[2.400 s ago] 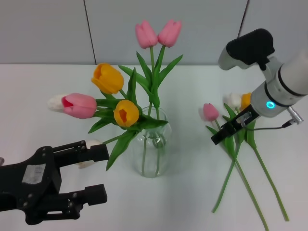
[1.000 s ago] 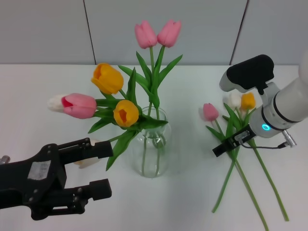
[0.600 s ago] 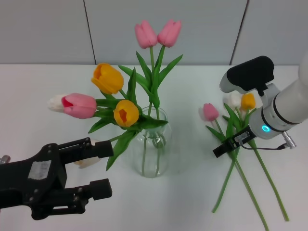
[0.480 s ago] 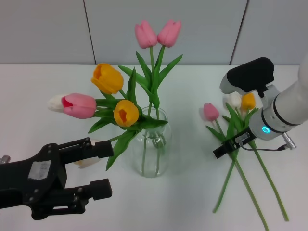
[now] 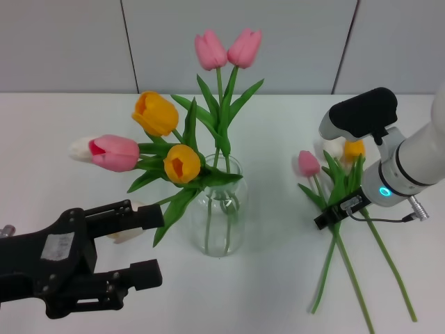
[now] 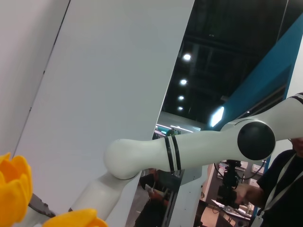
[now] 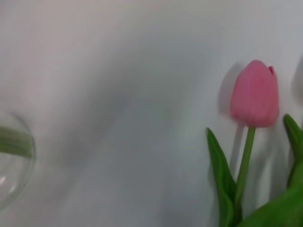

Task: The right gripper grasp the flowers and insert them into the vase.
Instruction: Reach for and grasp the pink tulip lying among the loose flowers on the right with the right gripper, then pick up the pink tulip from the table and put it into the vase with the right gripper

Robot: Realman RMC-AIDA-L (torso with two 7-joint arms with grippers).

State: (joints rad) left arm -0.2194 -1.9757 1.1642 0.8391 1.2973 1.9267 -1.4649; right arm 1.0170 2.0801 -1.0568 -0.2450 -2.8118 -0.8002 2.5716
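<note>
We see even, bright light from overhead on the white table, with only faint shadows. The right wrist view is soft, the flowers blurred. The left wrist view shows dark background with ceiling lamps.

Black two-fingered left tool with white sticker; right tool black, silver-white wrist, glowing teal ring, grey cable

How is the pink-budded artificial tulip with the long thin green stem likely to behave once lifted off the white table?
The pink-budded artificial tulip looks light, so lifting should be easy. Its stem is long and thin, so the bud end will probably sag or swing. It lies crossed with the other stems under the right gripper, so they may drag along.
</note>
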